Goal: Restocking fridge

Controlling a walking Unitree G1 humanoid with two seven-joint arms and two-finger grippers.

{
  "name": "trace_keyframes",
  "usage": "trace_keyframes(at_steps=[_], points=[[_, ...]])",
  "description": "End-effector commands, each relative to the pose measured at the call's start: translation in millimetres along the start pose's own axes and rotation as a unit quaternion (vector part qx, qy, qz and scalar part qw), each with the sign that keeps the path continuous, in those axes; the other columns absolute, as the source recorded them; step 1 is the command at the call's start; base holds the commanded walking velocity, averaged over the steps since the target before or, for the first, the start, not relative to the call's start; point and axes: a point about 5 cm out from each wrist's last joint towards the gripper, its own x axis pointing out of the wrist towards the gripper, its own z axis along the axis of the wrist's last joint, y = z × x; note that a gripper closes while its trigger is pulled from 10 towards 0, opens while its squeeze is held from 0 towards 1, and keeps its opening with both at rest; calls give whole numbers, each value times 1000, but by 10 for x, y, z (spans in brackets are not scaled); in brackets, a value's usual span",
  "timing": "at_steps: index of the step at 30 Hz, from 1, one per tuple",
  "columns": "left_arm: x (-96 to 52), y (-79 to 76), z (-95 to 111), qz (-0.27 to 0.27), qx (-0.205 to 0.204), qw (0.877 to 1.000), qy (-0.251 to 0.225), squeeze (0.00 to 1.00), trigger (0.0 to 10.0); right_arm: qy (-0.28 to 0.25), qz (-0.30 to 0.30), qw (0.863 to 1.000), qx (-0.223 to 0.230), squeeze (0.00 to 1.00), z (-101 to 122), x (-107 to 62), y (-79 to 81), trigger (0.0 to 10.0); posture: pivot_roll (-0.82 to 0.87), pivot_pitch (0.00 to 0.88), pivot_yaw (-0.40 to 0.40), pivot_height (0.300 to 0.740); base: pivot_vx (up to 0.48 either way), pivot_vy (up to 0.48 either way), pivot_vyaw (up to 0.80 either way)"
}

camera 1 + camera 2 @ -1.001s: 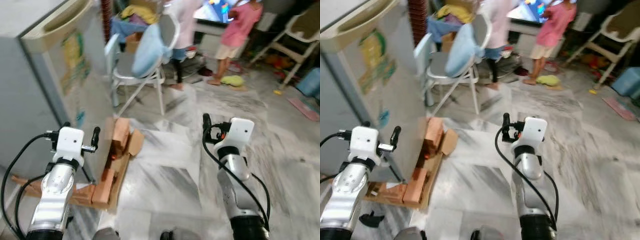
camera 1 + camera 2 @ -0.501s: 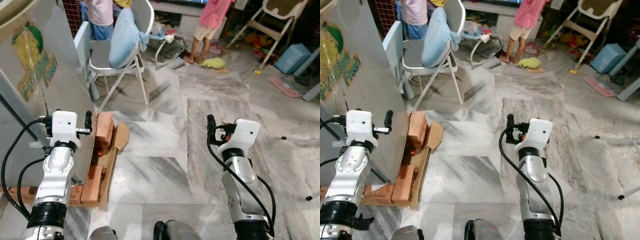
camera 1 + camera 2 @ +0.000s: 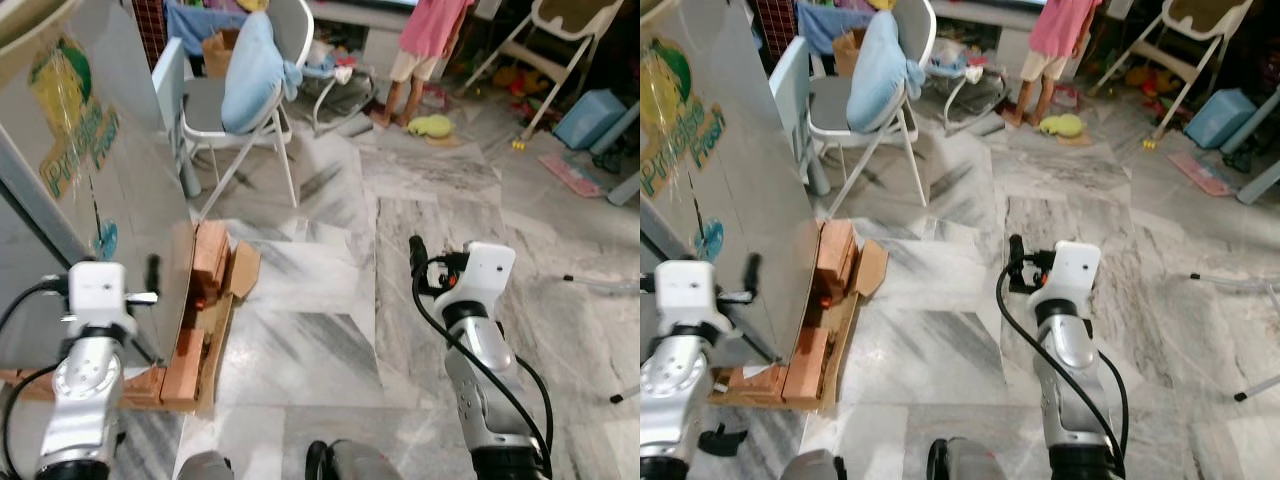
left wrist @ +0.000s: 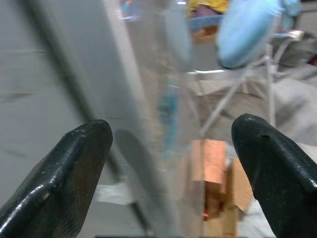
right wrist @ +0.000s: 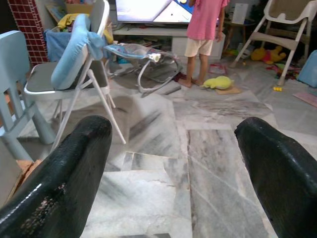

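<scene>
Two raised arms frame our head views: the left gripper (image 3: 152, 275) hangs beside the grey fridge (image 3: 70, 190) that fills the near left, propped on bricks (image 3: 205, 270), while the right gripper (image 3: 417, 250) hovers over bare marble floor (image 3: 310, 340). Through our left wrist view the released fingers (image 4: 59, 178) point at the fridge's side. Through our right wrist view, parted fingers (image 5: 59, 173) bracket a folding chair (image 5: 74, 74) and a person in pink (image 5: 203, 29) far off.

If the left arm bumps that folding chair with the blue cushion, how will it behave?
The folding chair stands on thin metal legs, so it would probably slide or tip easily on the smooth marble floor. The blue cushion draped over its back looks soft and loose, and would likely slip off.
</scene>
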Motion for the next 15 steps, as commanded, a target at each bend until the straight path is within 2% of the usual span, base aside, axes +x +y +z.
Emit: trace_keyframes(at_steps=[1,3,7,13,15], points=[[76,64,-6,25,0,1000,7,0,10000,-2,8,1000,0,0,42,-11,4,10000,39,75,-134,740,0,0,0],[125,120,3,37,0,999,10,0,10000,-2,15,1000,-2,0,47,-31,8,10000,29,71,-131,740,0,0,0],[223,135,51,42,-2,999,3,0,10000,1,16,1000,-3,0,39,-54,-14,10000,23,69,-134,740,0,0,0],[393,-3,177,23,-9,1000,-20,0,10000,5,17,1000,-4,0,36,-24,-7,10000,24,63,-146,740,0,0,0],[444,-88,239,10,-18,999,-30,0,10000,1,24,1000,1,0,61,21,64,10000,22,58,-148,740,0,0,0]])
